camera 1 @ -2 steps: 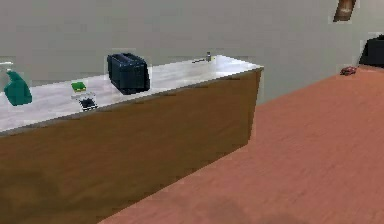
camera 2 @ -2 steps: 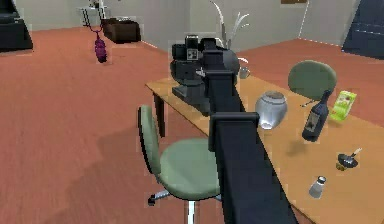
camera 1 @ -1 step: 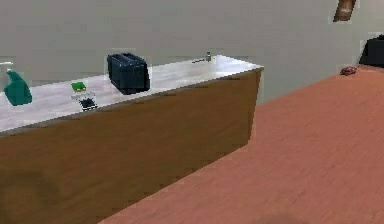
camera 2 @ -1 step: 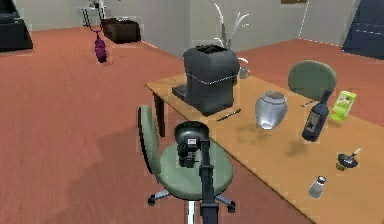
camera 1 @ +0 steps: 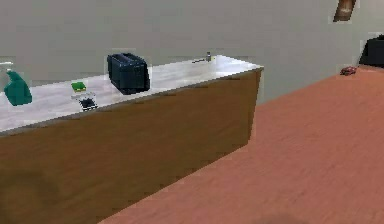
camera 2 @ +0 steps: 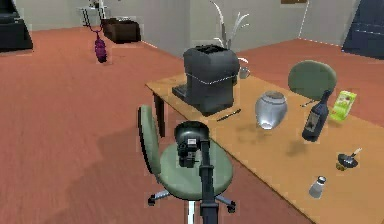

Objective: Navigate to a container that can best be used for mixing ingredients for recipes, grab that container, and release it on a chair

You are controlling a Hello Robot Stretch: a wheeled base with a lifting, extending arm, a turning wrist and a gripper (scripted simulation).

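My arm rises from the bottom edge of the arm side view, and the gripper (camera 2: 187, 147) is over the seat of a green office chair (camera 2: 170, 172). A dark round shape (camera 2: 190, 131), possibly a bowl, is at the gripper's far end with the seat behind it. I cannot tell whether the gripper holds anything. The chair stands at the near side of a wooden table (camera 2: 280, 165). A second green chair (camera 2: 312, 76) stands beyond the table.
The table carries a black coffee machine (camera 2: 208, 78), a grey vase (camera 2: 270, 108), a dark bottle (camera 2: 316, 118), a green box (camera 2: 344, 104) and a shaker (camera 2: 318, 186). In the forward view, a wooden counter (camera 1: 150, 135) bears a dark toaster (camera 1: 128, 72) and a teal spray bottle (camera 1: 15, 88); red-brown floor lies to its right.
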